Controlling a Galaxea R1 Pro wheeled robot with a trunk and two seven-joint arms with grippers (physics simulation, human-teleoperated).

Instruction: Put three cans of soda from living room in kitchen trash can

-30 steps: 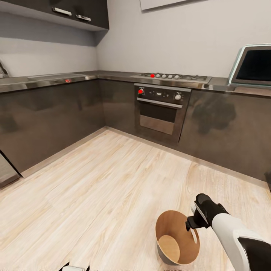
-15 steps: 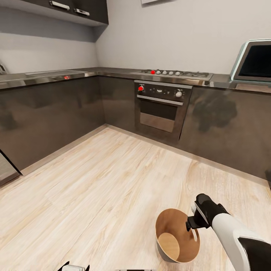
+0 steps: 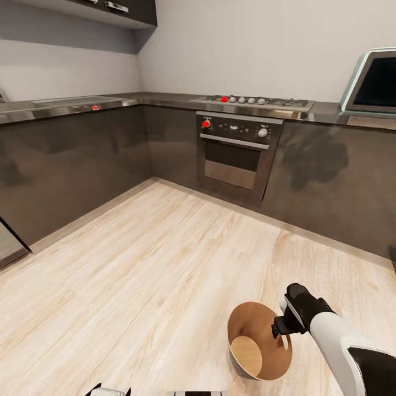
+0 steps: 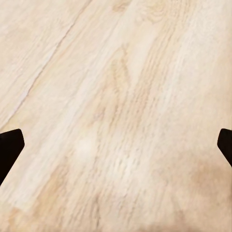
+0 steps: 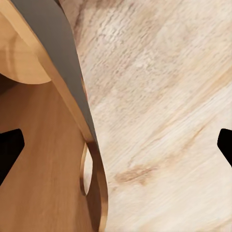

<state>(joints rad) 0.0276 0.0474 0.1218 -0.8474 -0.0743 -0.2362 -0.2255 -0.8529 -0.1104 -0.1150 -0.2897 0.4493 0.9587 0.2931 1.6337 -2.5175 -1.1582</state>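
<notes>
Head view: kitchen corner, oven (image 3: 235,159) set in dark cabinets. The tash can (image 3: 258,342) sits low over the pale wood floor (image 3: 154,258), empty, no cans visible. Right gripper (image 3: 279,328) at its rim by the slot handle.

Left wrist view: left gripper (image 4: 116,145) spread wide, nothing between the fingertips, floor beyond.

Right wrist view: fingertips straddle the bucket wall, far apart; whether they clamp it, cannot tell. Thin, stiff, likely light shell; smooth, so the slot (image 5: 86,166) looks the surest hold.
</notes>
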